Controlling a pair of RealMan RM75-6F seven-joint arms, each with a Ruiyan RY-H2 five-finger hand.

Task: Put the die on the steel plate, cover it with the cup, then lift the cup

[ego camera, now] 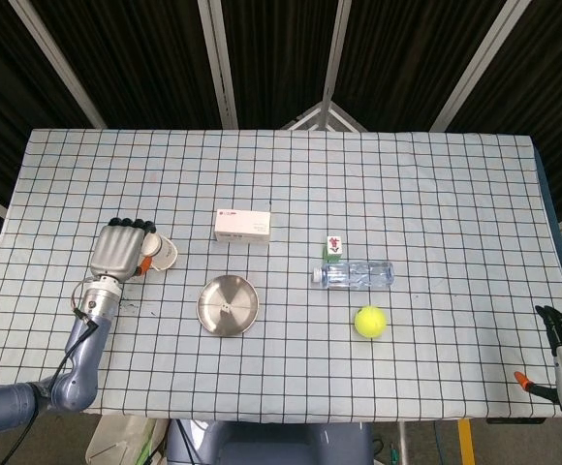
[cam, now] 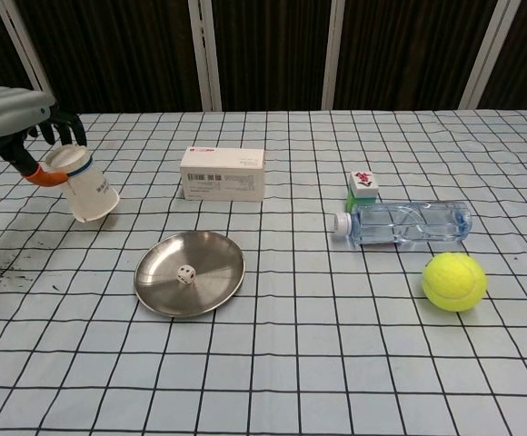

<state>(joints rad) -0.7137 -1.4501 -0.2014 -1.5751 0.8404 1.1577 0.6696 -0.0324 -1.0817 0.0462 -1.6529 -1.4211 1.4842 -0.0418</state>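
Die in steel plate; left hand holds tilted cup.

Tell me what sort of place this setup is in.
Probably a robot test bench in a lab or workshop, not a home: a table under a black-gridded white cloth, dark corrugated panels with metal struts behind, and unrelated props such as a yellow tennis ball and a round steel plate.

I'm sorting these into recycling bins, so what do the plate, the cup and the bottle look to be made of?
The plate looks like brushed steel: grey, with a soft sheen and a die in it. The cup, held by the left hand, seems white paper or thin plastic with a blue band. The bottle is clear plastic, see-through with a white cap.
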